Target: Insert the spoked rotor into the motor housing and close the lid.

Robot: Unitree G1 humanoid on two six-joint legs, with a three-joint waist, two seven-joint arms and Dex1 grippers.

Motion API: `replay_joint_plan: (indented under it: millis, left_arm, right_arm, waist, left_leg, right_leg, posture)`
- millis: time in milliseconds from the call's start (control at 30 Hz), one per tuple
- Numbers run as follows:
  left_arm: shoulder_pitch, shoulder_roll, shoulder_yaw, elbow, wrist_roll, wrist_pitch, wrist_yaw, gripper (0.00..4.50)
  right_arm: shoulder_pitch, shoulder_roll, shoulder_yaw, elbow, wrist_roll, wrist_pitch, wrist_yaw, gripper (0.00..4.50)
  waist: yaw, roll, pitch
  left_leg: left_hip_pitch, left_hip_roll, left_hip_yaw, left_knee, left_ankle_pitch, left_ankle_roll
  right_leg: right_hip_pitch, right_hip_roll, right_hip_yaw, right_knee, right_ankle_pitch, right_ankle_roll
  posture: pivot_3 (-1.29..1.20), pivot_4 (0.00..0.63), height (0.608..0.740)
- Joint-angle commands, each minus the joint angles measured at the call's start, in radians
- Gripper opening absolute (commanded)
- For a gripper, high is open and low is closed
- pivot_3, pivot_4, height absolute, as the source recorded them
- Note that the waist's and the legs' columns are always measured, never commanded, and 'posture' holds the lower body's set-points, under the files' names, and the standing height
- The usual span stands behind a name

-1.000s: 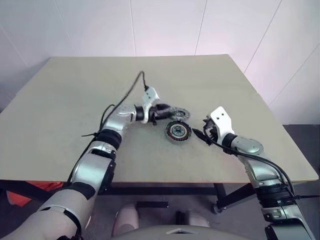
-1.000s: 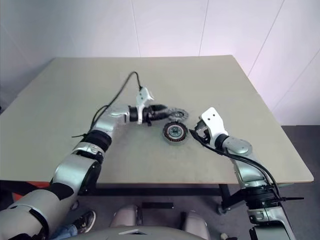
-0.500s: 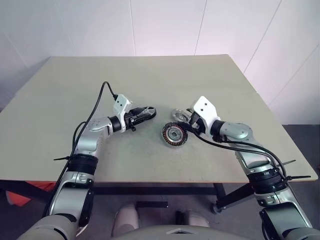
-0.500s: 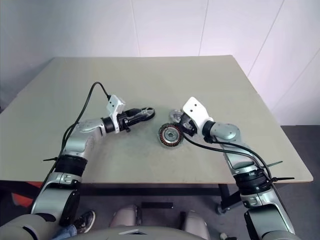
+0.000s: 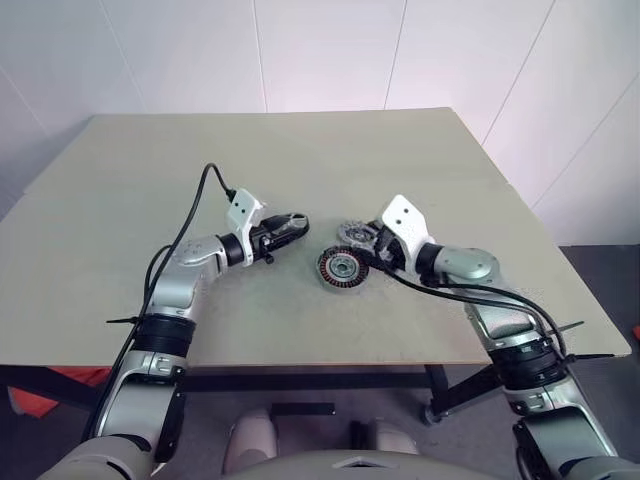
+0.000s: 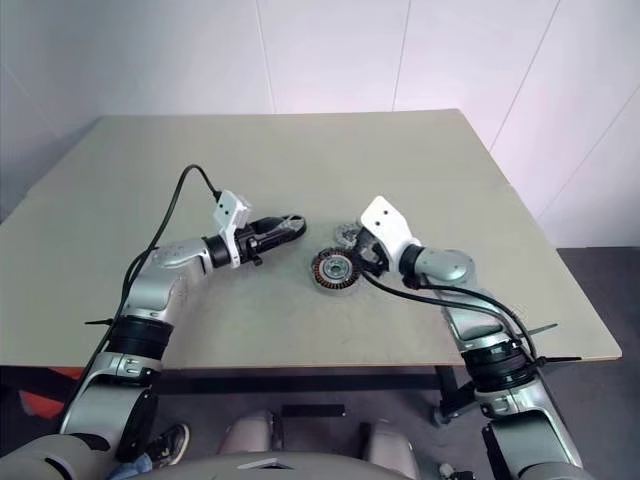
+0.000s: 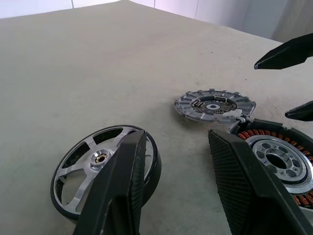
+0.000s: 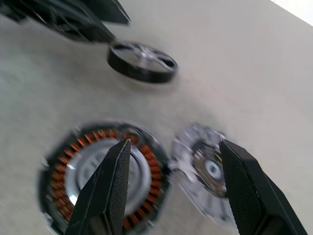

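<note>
Since the motor housing (image 5: 343, 268) lies nearest you on the table (image 5: 200, 160), open face up with its coppery windings bare, start from there. It looks like the heaviest piece and should stay put, but keep the fingers off those windings.

Just past it hangs the right gripper (image 8: 174, 145). Its jaws stand apart and hold nothing, one finger over the housing and the other over the lid (image 7: 215, 104). The lid lies flat, touching or nearly touching the housing's far edge. It looks stiff, thin and metal. Take it across its ribbed rim, because a flat disc on a table gives little edge to catch and may skid.

Farther off to the left, well apart from the housing, the spoked rotor (image 7: 93, 164) lies flat on the table. The left gripper (image 5: 296, 224) is just at it, released, with its jaws open and empty. One finger covers part of the rim in the wrist view.

You can judge the rotor light and rigid, with smooth, slippery spokes. Pinch it across the black rim, or rim to hub through a gap, and carry it level.

A second ago the left gripper sat close by the lid; it has since drawn back to the left. The right gripper, then standing off to the housing's right, has come in over the housing and lid.
</note>
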Motion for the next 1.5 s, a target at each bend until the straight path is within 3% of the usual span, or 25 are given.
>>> replay_joint_plan:
  millis: [33,233,633,967,1400,1500]
  left_arm:
    - [-0.011,0.009,0.006,-0.036,-0.016,0.002,0.012,2.13]
    - [0.021,0.022,0.012,-0.076,-0.019,0.023,0.036,2.13]
    - [0.079,0.037,0.014,-0.139,-0.037,0.045,0.074,2.13]
    - [0.101,0.049,0.014,-0.161,-0.041,0.049,0.083,2.13]
    - [0.131,0.066,0.014,-0.191,-0.041,0.054,0.097,2.13]
    - [0.143,0.069,0.015,-0.203,-0.041,0.056,0.1,2.18]
  right_arm:
    - [-0.054,0.059,-0.014,-0.03,0.032,0.1,-0.058,3.25]
    - [-0.135,0.108,-0.013,0.029,0.033,0.326,-0.121,3.25]
    - [-0.221,-0.045,0.113,-0.14,0.043,0.539,-0.025,3.25]
    - [-0.204,0.03,0.154,-0.084,0.026,0.585,-0.112,3.25]
    - [-0.21,0.043,0.17,0.016,0.017,0.53,-0.151,3.25]
    - [-0.211,0.048,0.17,0.013,0.019,0.533,-0.153,2.61]
  waist:
    - [0.0,0.0,0.0]
    - [0.0,0.0,0.0]
    - [0.0,0.0,0.0]
    - [0.001,0.0,0.0]
    - [0.001,0.0,0.0]
    - [0.001,0.0,0.0]
  left_leg:
    - [0.0,0.0,0.0,0.0,0.0,0.0]
    - [0.0,0.0,0.0,0.0,0.002,-0.004]
    - [0.001,0.001,-0.001,-0.001,0.003,-0.006]
    - [0.002,0.001,-0.001,-0.001,0.004,-0.007]
    - [0.002,0.0,-0.001,-0.001,0.005,-0.008]
    - [0.002,0.0,-0.001,-0.001,0.005,-0.009]
  right_leg:
    - [0.0,0.0,0.0,0.0,0.0,0.0]
    - [0.0,0.0,0.0,0.001,0.0,0.0]
    - [0.0,0.001,0.0,0.001,0.0,0.0]
    - [0.0,0.001,0.001,0.002,0.0,0.0]
    - [0.0,0.001,0.001,0.003,0.0,0.0]
    - [0.0,0.001,0.001,0.003,0.0,0.0]
  posture:
    - [0.0,0.0,0.74]
    - [0.0,0.0,0.74]
    - [0.0,0.0,0.74]
    - [0.0,0.0,0.74]
    - [0.0,0.0,0.74]
    - [0.0,0.0,0.74]
